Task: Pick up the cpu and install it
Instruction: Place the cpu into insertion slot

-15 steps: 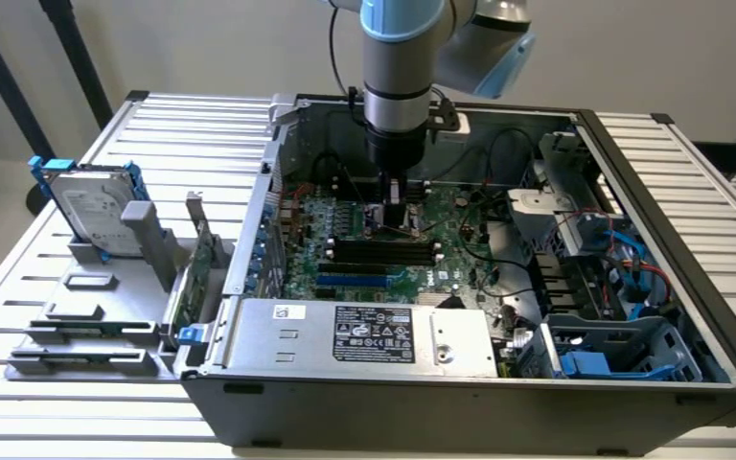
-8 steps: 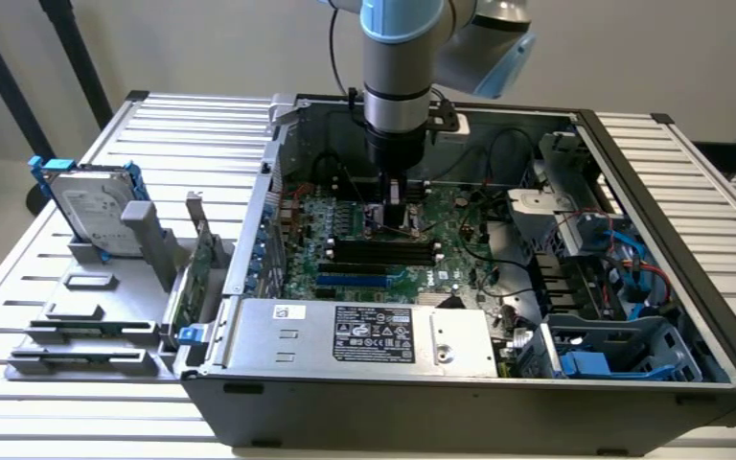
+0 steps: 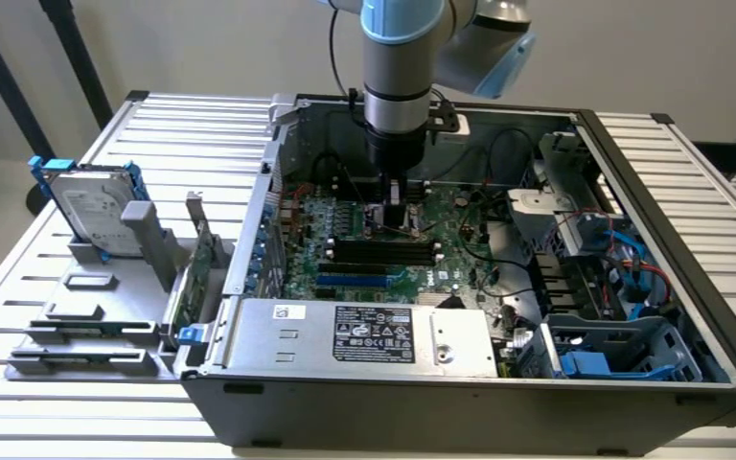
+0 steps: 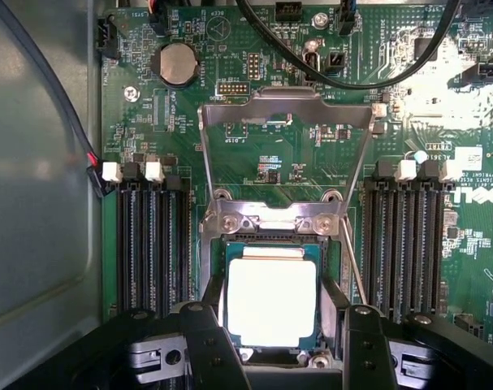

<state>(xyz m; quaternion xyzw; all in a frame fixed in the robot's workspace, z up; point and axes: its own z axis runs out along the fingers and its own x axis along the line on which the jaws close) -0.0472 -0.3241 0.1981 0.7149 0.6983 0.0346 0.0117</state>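
Gripper (image 4: 277,318), black two-finger: spread, fingers flanking (contact not discernible) the small flat square cpu (image 4: 272,302), bright silver top, thin green rim, lying in its socket (image 4: 266,219). Adjacent: raised silver metal retention frame (image 4: 285,106); black memory slots (image 4: 153,244) either side.

Count inside: one open grey metal computer case (image 3: 471,412), one green motherboard (image 4: 311,146), one square silver-topped cpu (image 4: 272,302), one round silver coin cell (image 4: 178,63), two banks of black memory slots (image 4: 153,244). On the slatted white desk (image 3: 35,422): one silver hard drive with blue rails (image 3: 87,206), one long green circuit card (image 3: 189,278). One grey-and-blue robot arm (image 3: 401,57).
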